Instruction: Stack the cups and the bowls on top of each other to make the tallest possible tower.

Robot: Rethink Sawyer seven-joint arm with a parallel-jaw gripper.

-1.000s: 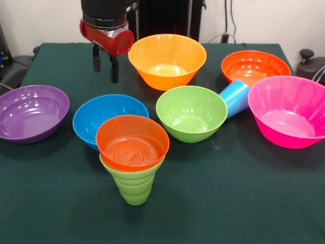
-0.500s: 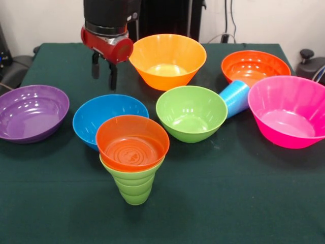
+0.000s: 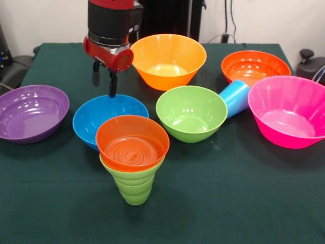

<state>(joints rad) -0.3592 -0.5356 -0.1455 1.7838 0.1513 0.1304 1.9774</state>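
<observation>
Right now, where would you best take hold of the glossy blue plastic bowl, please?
Probably by its far rim, from above: the glossy blue plastic bowl sits upright with that edge free, almost under the open gripper; the small orange bowl hides its near rim.

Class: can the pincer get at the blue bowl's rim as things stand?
Probably yes: the open pincer hangs just above the blue bowl's far rim, with nothing between; the orange bowl only crowds its near side.
</observation>
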